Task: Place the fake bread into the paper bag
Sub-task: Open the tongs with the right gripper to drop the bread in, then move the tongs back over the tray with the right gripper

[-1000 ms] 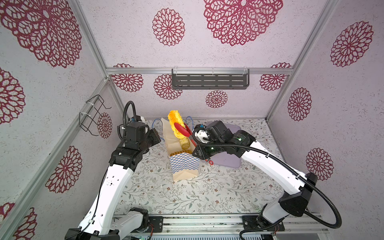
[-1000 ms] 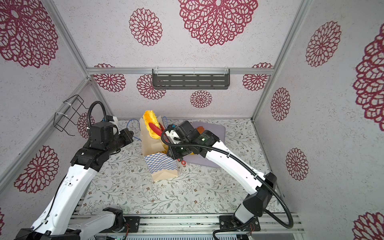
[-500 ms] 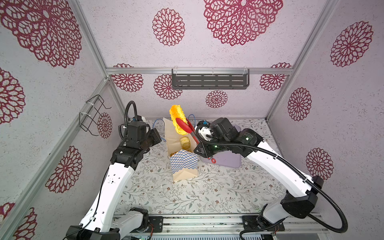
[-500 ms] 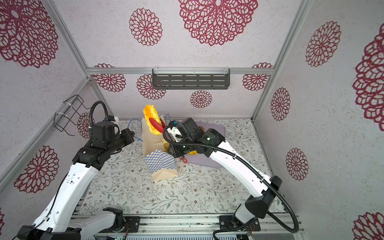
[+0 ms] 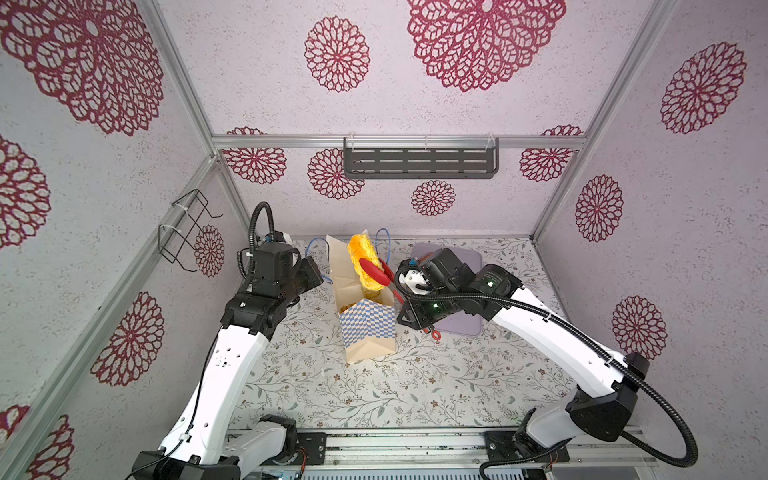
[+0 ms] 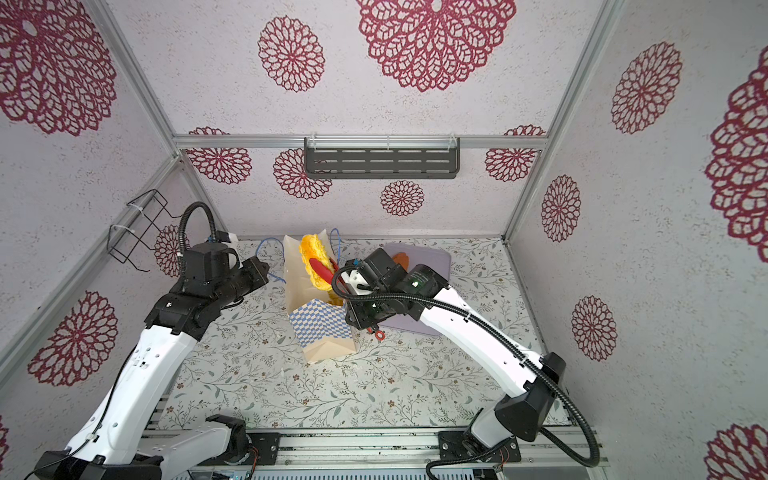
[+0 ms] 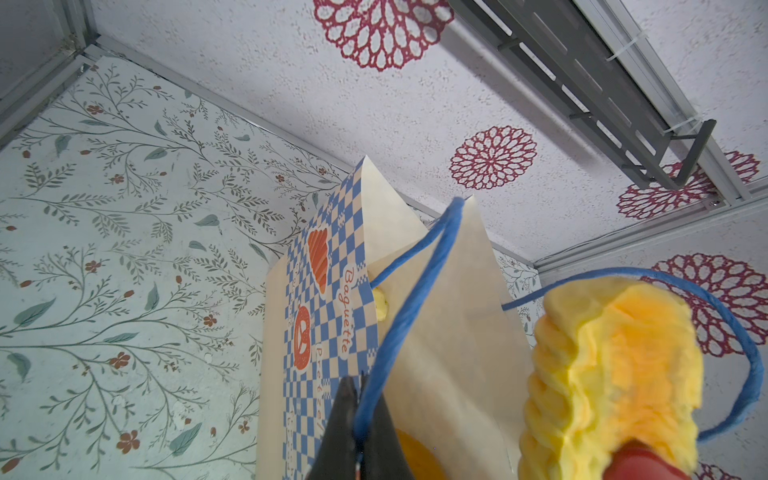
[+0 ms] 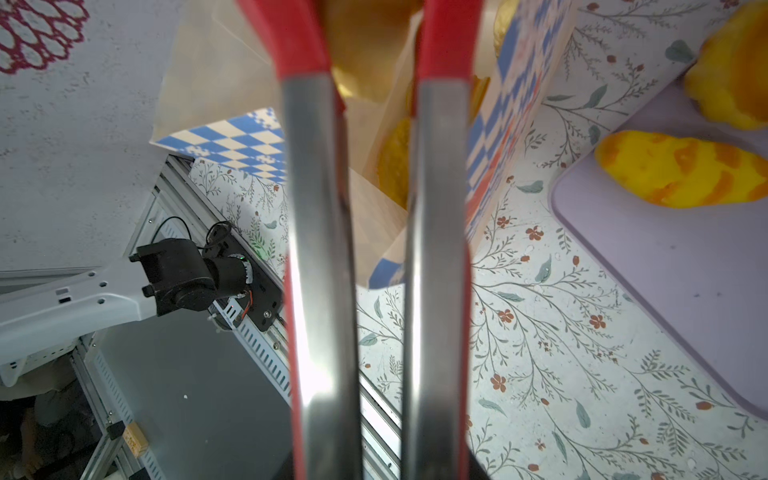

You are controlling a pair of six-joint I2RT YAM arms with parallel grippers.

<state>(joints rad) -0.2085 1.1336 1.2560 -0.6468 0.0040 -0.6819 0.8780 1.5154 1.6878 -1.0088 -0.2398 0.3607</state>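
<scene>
Risk: left tool is clamped on the thin blue cord handle of the tall cream chequered paper bag, and right tool grips red-tipped steel tongs pinching a glossy yellow ridged toy loaf at the bag's mouth, so an early release could catch the rim and drop the loaf onto the floral-print worktop.

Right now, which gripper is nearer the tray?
Right. The right gripper, holding tongs, hangs by the tray; the left gripper pinches a handle beyond the bag.
</scene>
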